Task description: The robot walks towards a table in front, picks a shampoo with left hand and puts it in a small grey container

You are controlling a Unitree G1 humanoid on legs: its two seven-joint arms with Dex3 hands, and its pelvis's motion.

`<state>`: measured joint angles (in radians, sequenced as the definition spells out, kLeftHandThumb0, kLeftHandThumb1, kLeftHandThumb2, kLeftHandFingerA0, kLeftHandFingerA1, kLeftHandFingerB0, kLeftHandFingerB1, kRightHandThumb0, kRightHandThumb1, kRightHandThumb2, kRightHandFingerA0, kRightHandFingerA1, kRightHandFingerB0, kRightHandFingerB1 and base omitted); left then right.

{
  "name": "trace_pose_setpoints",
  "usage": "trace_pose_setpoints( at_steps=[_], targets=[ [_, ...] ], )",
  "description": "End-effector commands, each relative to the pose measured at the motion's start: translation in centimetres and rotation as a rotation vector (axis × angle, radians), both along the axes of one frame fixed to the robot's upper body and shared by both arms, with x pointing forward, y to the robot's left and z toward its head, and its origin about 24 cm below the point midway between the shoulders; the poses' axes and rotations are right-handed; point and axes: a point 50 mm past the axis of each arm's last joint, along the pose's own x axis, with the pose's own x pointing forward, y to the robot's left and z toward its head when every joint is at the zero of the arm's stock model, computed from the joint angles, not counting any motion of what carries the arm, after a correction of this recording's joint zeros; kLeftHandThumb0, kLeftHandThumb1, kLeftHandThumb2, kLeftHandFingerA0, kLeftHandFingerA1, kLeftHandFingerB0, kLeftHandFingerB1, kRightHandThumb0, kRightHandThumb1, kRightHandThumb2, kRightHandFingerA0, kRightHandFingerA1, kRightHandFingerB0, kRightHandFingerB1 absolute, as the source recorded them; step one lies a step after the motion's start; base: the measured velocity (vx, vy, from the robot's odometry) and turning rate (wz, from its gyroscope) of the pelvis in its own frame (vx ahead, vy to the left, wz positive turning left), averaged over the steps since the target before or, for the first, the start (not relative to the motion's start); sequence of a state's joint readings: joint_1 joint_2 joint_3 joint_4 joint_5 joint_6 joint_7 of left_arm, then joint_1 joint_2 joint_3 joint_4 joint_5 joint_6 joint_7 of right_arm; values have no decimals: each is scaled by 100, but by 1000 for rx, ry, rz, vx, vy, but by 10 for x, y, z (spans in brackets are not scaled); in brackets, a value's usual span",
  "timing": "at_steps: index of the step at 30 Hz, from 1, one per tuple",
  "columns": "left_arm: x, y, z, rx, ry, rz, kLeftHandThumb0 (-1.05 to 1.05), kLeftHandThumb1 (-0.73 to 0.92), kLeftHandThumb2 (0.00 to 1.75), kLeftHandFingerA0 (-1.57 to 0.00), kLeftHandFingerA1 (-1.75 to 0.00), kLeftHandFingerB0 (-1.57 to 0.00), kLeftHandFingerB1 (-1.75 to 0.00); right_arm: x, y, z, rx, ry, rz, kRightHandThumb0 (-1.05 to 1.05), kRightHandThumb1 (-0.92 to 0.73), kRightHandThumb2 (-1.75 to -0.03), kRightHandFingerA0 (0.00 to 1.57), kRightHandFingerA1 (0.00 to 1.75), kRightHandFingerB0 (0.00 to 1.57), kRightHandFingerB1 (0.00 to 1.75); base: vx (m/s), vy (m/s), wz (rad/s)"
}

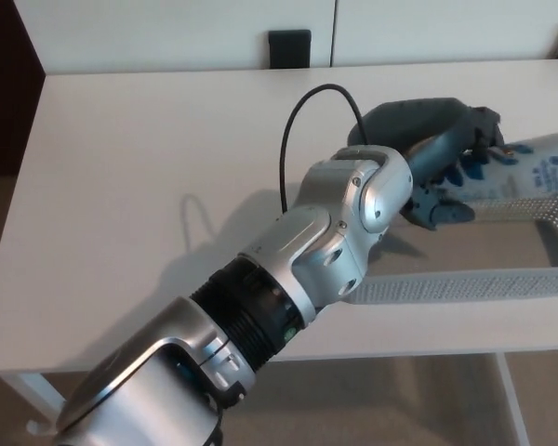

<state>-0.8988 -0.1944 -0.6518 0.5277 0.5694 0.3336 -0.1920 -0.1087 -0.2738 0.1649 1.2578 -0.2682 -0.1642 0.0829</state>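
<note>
My left arm reaches from the lower left across the white table (139, 149) to the right. Its dark hand (437, 153) is closed around one end of a white shampoo bottle (544, 167) with blue print. The bottle lies sideways and sticks out to the right of the fingers, hanging just over the far wall of the small grey mesh container (456, 285). The container stands at the table's right front, and my wrist hides its left end. My right hand does not show.
A black cable (293, 130) loops up from my left wrist. A white wall with a dark socket plate (289, 47) runs behind the table. The table's front edge lies just below the container, with floor beneath.
</note>
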Motion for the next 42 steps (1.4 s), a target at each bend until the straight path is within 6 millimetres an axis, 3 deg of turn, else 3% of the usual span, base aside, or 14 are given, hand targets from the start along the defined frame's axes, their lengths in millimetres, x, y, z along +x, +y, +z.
trace_pose_setpoints(
  at_steps=[1,2,20,21,22,32,33,34,35,37,38,39,41,42],
  targets=[
    [3,12,-3,93,147,53,-86,48,88,0,0,0,0,-1,-1,0,-6,5,-13,-29,-69,-61,67,46,58,41,0,0,0],
    [2,13,-3,111,158,38,-95,55,62,0,0,0,0,-1,-1,0,-5,1,-11,-29,-68,-60,70,47,57,41,0,0,0],
    [-7,28,20,77,140,-11,-99,57,64,0,0,0,-3,7,-5,4,-15,-10,16,-31,-70,-60,68,46,55,40,0,0,0],
    [-13,27,24,56,123,-40,-96,56,63,0,0,0,-3,1,-7,3,-19,0,13,-31,-70,-60,69,46,56,40,0,0,0],
    [-21,30,40,20,67,-87,-84,46,88,0,0,0,-3,1,-6,3,-11,-4,4,-29,-70,-61,66,46,56,41,0,0,0],
    [-101,64,93,-137,-231,-353,-69,42,80,0,-7,-2,-18,-15,-9,-1,-11,28,-8,-31,-70,-60,69,46,57,41,0,0,0],
    [-113,74,97,-161,-267,-388,-67,41,79,0,-10,-4,-20,-18,-10,-2,-15,32,-17,-30,-71,-61,69,46,58,41,0,0,0],
    [-126,91,104,-190,-304,-401,-62,54,57,-1,-23,-5,-25,-16,-12,0,-18,30,-20,-29,-71,-61,64,45,58,41,0,0,0],
    [-138,105,108,-210,-331,-408,-67,42,79,-3,-21,-10,-26,-19,-14,-1,-20,38,-19,-29,-71,-61,63,44,57,41,0,0,0],
    [-152,121,108,-245,-344,-409,-60,39,79,0,-30,-10,-33,-25,-17,-1,-27,53,-22,-31,-70,-61,63,44,57,41,0,0,0],
    [-157,128,109,-254,-334,-397,-60,52,61,-9,-25,-11,-25,-27,-16,-2,-25,59,-29,-31,-70,-61,64,44,56,40,0,0,0],
    [-164,142,107,-279,-314,-375,-33,31,88,-1,-51,0,-48,-24,-15,-2,-18,55,-45,-30,-69,-61,65,45,56,41,0,0,0],
    [-169,153,104,-301,-294,-356,-33,30,88,0,-50,0,-48,-22,-17,-1,-19,51,-54,-30,-68,-60,67,47,57,41,0,0,0],
    [-174,167,95,-320,-261,-332,-61,42,71,-15,-40,-11,-37,-27,-19,-1,-21,61,-59,-31,-67,-60,63,46,54,40,0,0,0]
  ],
)
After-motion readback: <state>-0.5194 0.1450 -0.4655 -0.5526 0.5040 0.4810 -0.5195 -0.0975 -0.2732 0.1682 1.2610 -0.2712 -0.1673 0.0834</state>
